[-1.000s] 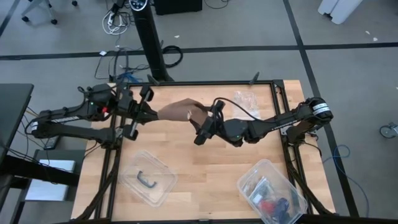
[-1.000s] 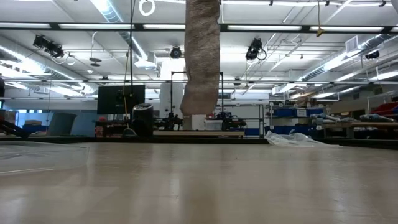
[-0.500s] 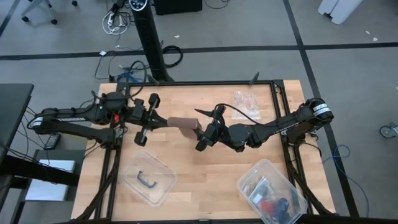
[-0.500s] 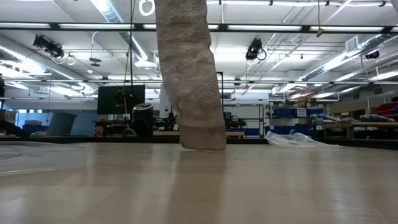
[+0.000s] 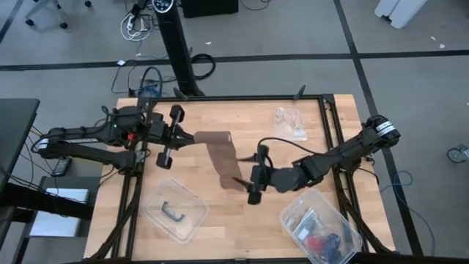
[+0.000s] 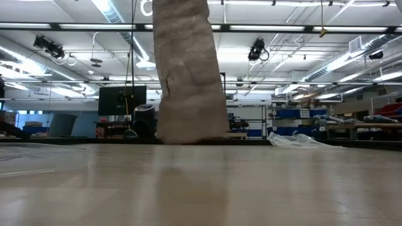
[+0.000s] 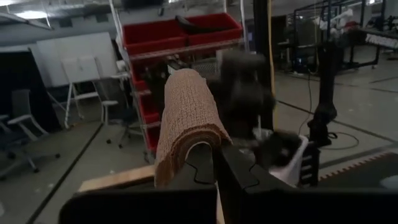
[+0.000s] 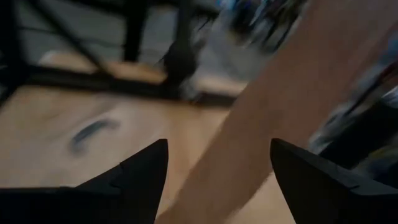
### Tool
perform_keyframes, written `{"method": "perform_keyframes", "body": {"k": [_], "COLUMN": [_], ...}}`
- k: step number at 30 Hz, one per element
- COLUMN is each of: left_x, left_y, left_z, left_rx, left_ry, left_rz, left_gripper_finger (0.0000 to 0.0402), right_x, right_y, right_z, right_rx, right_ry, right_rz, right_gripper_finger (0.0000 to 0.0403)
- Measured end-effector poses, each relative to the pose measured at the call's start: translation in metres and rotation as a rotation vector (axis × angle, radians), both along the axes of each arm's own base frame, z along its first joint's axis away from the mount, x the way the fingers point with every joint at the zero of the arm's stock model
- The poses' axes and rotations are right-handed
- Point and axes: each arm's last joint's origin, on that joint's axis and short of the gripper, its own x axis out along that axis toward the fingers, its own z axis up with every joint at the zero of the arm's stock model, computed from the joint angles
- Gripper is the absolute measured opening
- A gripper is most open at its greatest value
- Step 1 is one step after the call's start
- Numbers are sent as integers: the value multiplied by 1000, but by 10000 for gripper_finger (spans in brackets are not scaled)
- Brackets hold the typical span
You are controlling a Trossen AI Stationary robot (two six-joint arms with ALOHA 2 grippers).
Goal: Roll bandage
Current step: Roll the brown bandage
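The left gripper [image 5: 189, 136] stays clenched on one end of the bandage [image 5: 222, 155], whose free end trails ahead of the right gripper [image 5: 243, 187], fingers spread wide.

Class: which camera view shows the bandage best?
The high view: the whole bandage runs from the shut left gripper to the open right gripper. The low view shows its hanging end, the left wrist its clamped end, the right wrist a blur.
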Motion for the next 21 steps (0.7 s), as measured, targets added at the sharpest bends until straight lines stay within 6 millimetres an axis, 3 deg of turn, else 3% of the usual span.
{"method": "perform_keyframes", "body": {"k": [4, 11, 15, 21], "left_x": [-2, -3, -4, -4], "left_y": [0, 0, 0, 0], "left_z": [7, 13, 13, 14], "left_rx": [1, 7, 23, 24], "left_ry": [-20, -37, -43, -51], "left_rz": [0, -1, 1, 1], "left_gripper_finger": [0, 0, 0, 0], "right_x": [-6, -25, -31, -31], "right_y": [-1, -14, -34, -54], "right_z": [-45, -105, -127, -134], "right_rx": [179, 323, 359, 452], "right_ry": [101, 8, -40, -88], "right_rz": [54, 12, -69, -89], "right_gripper_finger": [277, 256, 249, 252]}}
